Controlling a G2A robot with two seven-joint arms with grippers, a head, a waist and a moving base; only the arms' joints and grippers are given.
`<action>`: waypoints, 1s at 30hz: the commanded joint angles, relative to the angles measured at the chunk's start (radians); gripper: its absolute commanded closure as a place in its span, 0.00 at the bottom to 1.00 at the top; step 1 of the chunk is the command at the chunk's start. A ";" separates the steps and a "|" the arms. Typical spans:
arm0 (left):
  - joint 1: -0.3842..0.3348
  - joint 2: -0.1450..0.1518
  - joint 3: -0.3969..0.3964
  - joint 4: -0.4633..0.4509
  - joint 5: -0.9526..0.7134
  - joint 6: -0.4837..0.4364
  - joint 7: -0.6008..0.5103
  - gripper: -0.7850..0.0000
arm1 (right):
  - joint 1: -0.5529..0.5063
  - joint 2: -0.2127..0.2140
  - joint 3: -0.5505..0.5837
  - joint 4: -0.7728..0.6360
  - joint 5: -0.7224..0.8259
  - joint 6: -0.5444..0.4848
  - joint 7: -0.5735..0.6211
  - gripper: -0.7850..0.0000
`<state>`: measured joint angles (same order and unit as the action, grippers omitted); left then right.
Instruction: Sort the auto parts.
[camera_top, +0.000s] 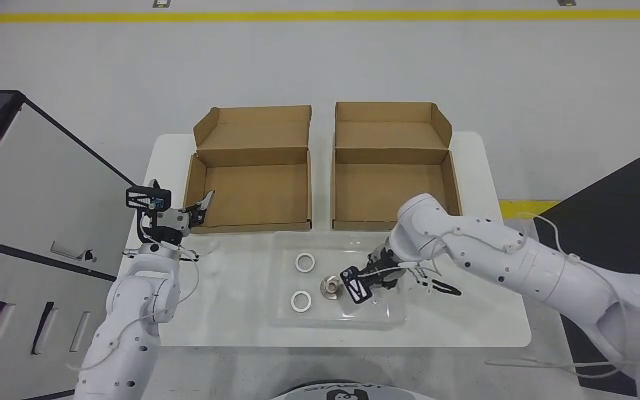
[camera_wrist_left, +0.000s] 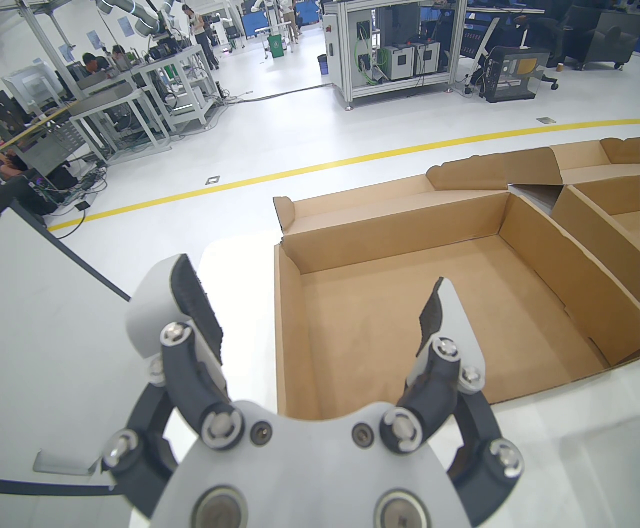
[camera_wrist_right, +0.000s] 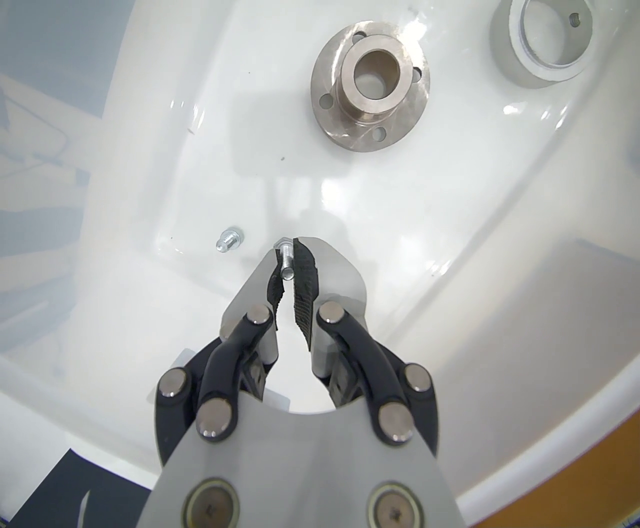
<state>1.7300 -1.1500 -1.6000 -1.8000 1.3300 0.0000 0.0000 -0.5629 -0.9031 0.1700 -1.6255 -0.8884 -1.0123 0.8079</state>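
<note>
Where everything rests, table: white, smooth, with rounded corners.
Left box: open brown corrugated carton, matte, its flaps folded back.
Right box: its twin, just beside it. Both lie beyond the tray, on the side away from the robot.
Tray: shallow, glossy basin with curved walls, just in front of the boxes.
Left gripper: fingers spread wide with nothing between them, hanging over the left box's outer near corner. The pads are black and ribbed.
Right gripper: low in the tray, pinched onto the held bolt.
Flange: dull brushed-metal disc with a raised hub and small holes, lying flat, near the right gripper's tips but apart from them.
Far ring, near ring: pale, short collars in the tray's left part.
Loose bolt: small and bright, just beside the held one.
Held bolt: silvery. Its long axis runs along the fingers, with the hex head poking past the tips towards the tray floor. Whether it touches the floor is unclear. Judged from this, it needs lifting up and away to a box, and the right box is nearer this arm.
</note>
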 joint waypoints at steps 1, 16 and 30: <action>0.000 0.000 0.000 0.000 0.000 0.000 0.000 0.00 | 0.005 0.000 0.000 -0.002 0.007 0.000 0.000 1.00; 0.000 0.000 0.000 0.000 0.000 0.000 0.000 0.00 | 0.115 0.069 0.006 -0.076 0.181 0.000 0.000 1.00; 0.000 0.000 0.000 0.000 0.000 0.000 0.000 0.00 | 0.078 0.210 0.178 -0.162 0.322 0.000 -0.189 1.00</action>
<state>1.7300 -1.1500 -1.6000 -1.8000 1.3300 0.0000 0.0000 -0.4802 -0.7010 0.3388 -1.7864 -0.5728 -1.0123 0.6308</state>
